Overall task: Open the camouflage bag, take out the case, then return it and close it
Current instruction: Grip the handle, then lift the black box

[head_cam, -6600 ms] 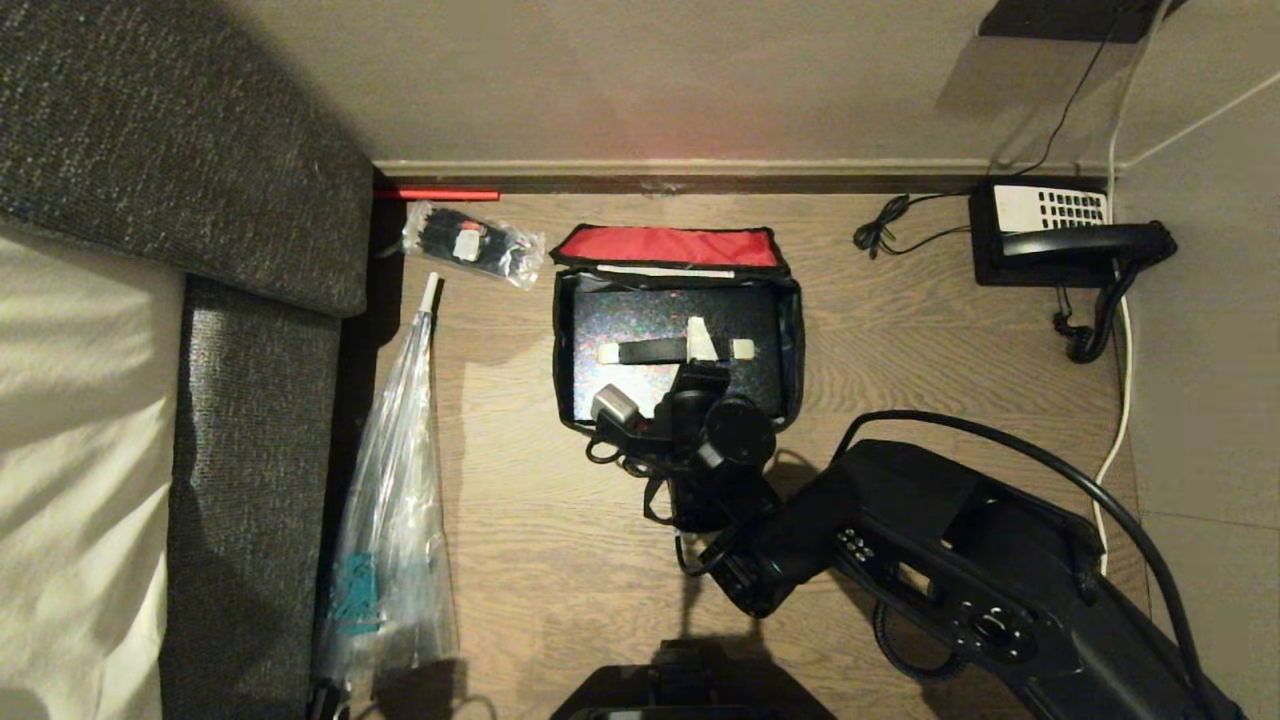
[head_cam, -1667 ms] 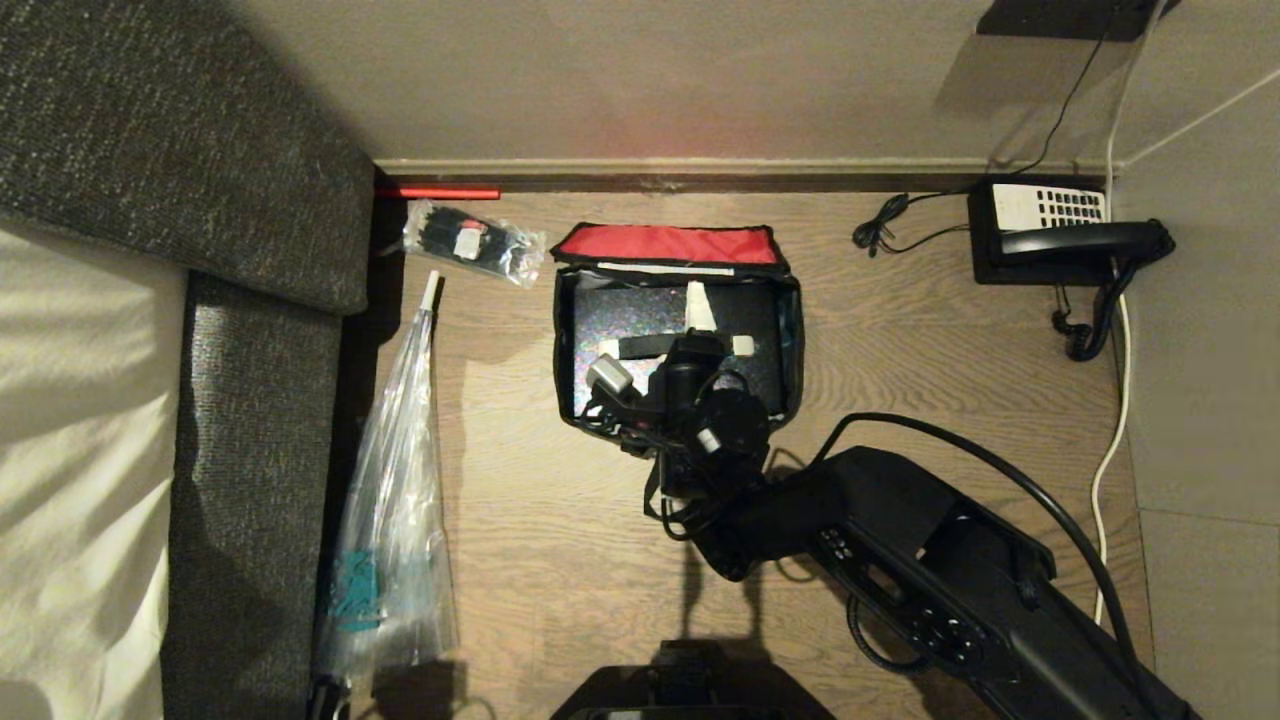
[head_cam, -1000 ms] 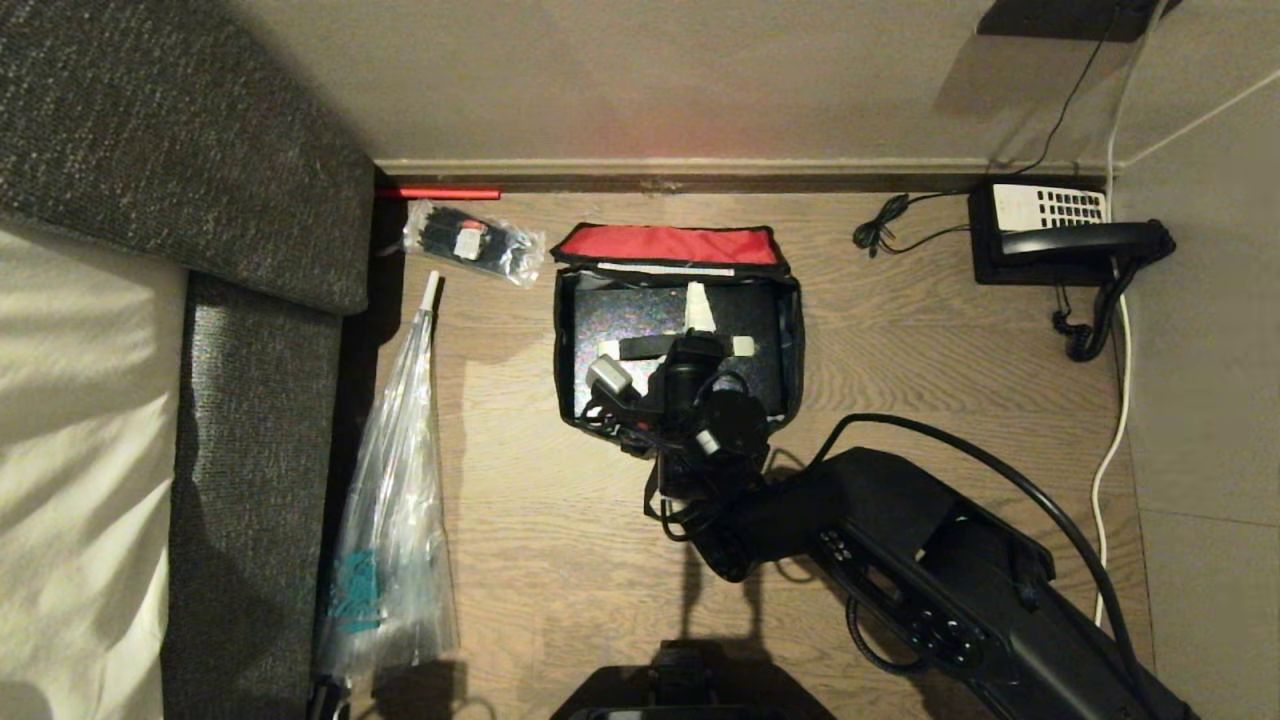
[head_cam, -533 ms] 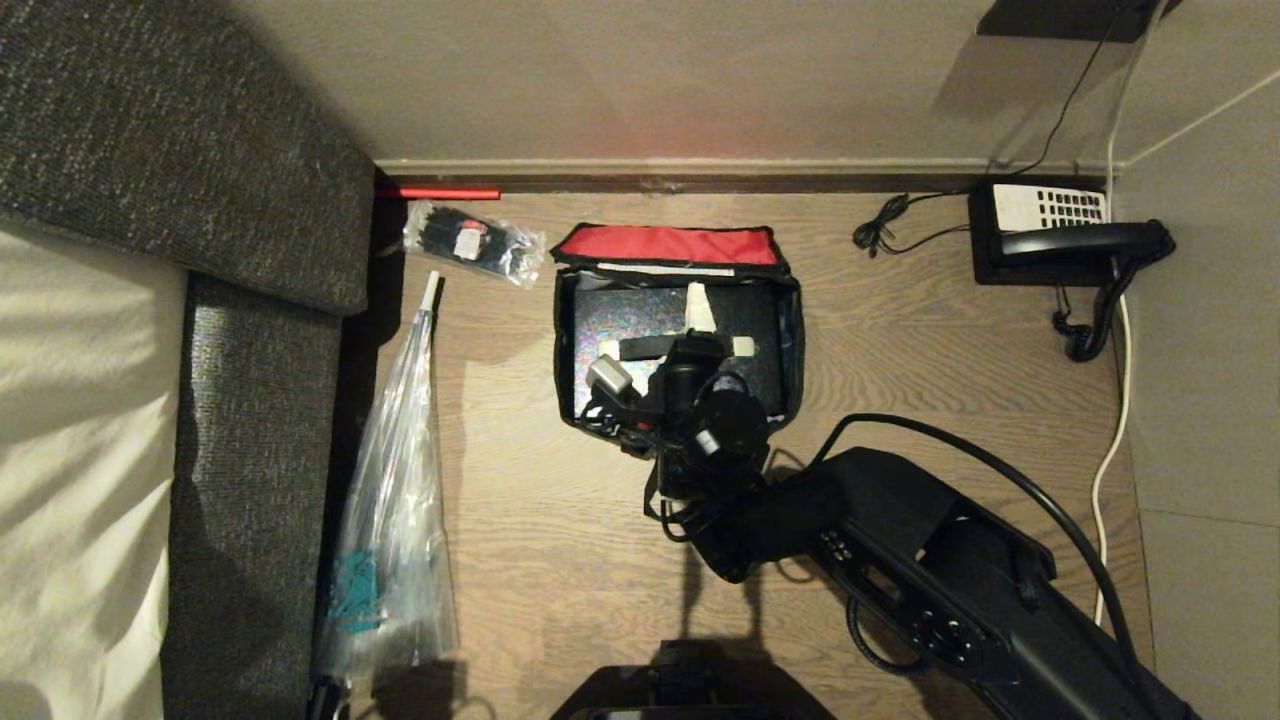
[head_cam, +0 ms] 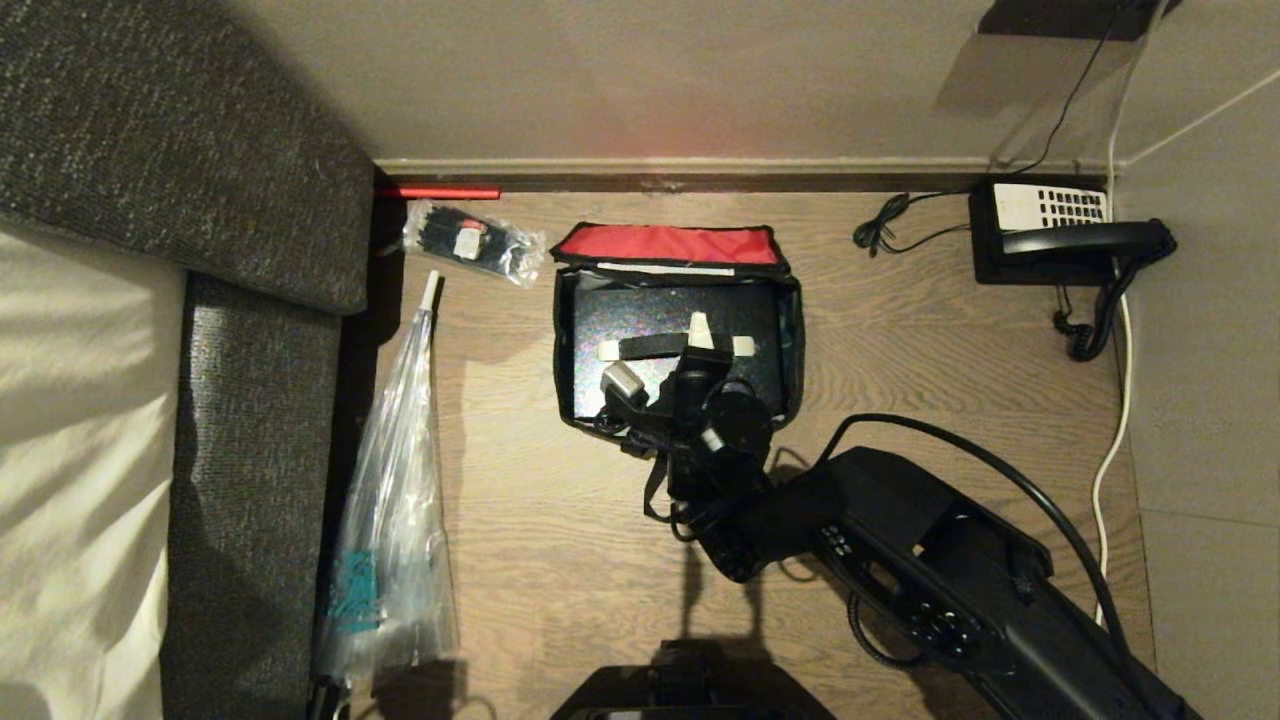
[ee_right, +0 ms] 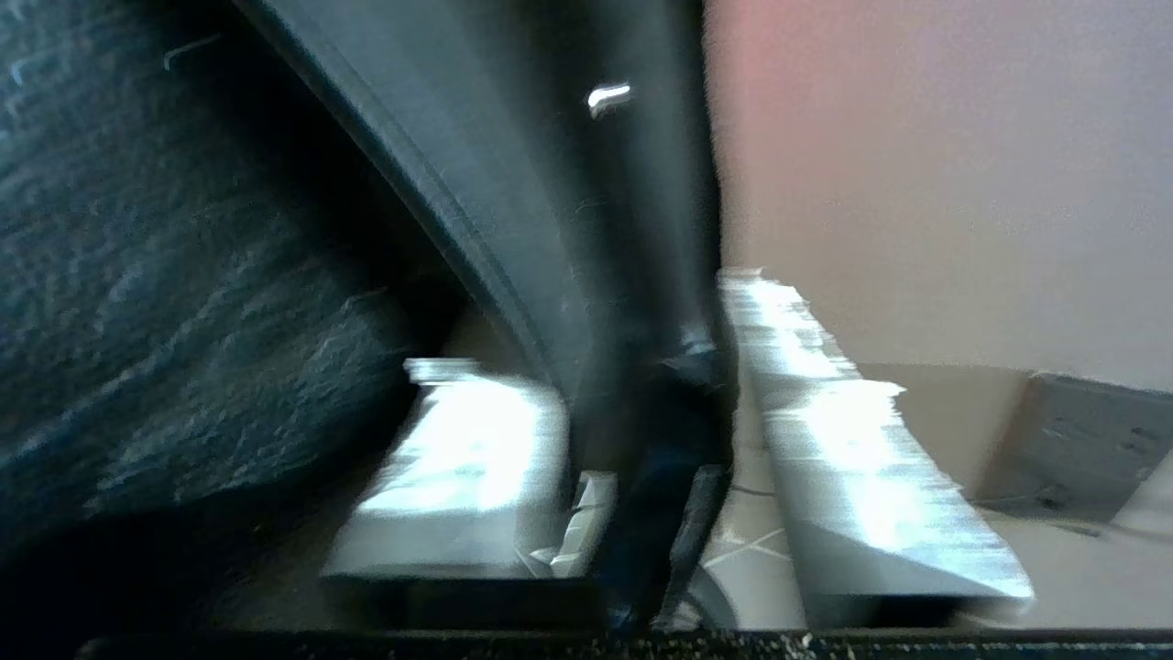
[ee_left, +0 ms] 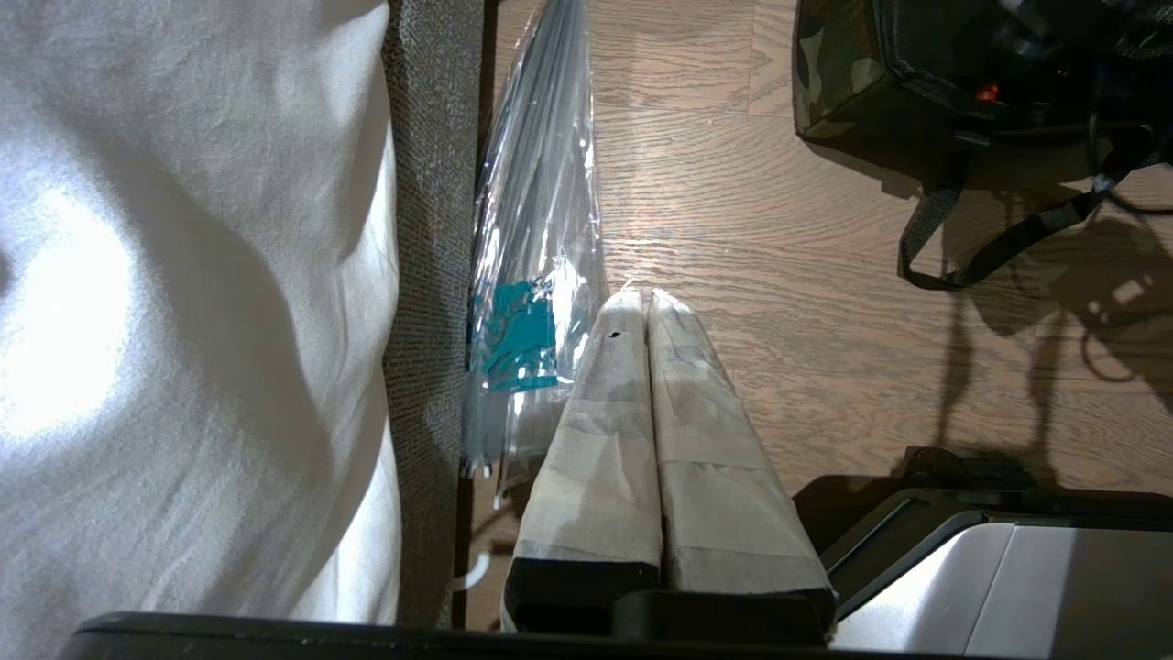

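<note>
We see the right gripper (head_cam: 698,345) at frame centre clamped on the case's black handle (head_cam: 655,347), a finger either side in the wrist view; half a second ago it stood wide. The case (head_cam: 640,320) lies inside the open camouflage bag (head_cam: 793,350). The left gripper (ee_left: 649,307) is pressed closed, high above the floor.

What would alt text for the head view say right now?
The right gripper is closed on the black handle of the case, which lies in the open camouflage bag on the wood floor. A black telephone sits at the far right, a clear plastic bag at the left.
</note>
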Motion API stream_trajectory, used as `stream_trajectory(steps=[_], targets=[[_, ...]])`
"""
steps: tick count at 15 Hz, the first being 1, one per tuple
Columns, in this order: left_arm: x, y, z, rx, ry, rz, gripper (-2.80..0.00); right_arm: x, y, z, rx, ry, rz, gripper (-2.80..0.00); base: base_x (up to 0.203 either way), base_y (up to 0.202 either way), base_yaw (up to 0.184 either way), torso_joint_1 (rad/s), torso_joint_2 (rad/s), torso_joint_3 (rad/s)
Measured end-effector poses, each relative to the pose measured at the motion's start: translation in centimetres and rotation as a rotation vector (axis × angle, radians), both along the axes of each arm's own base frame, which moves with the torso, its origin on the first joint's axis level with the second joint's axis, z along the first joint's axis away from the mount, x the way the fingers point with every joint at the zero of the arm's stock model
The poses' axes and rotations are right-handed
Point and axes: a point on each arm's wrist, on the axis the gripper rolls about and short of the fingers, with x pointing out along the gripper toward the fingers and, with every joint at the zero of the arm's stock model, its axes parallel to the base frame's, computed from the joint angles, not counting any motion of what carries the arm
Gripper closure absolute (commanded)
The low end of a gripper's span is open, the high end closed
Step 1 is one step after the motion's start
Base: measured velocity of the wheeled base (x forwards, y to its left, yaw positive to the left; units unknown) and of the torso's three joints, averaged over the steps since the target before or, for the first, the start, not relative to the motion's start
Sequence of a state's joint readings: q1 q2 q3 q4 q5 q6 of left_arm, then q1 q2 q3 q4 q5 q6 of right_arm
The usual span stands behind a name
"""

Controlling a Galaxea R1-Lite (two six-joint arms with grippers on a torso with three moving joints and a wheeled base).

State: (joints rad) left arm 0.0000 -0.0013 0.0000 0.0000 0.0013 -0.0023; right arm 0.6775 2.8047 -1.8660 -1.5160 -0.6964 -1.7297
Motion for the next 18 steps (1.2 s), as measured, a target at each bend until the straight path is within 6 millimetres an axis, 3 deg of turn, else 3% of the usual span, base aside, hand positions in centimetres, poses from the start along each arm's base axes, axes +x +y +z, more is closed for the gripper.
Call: stream_trajectory(steps=[8,18], targets=[[0.0,0.0,0.0,-0.001,0.000,0.000,0.00,-0.4,0.5,0.3,0.000,-0.008,0.019,0.00,0.000,0.000,0.000,0.000,0.00,0.000],[0.0,0.0,0.0,0.000,0.000,0.000,0.00,-2.9,1.8,3.6,0.002,-0.022,0.068,0.00,0.000,0.000,0.000,0.000,0.00,0.000]])
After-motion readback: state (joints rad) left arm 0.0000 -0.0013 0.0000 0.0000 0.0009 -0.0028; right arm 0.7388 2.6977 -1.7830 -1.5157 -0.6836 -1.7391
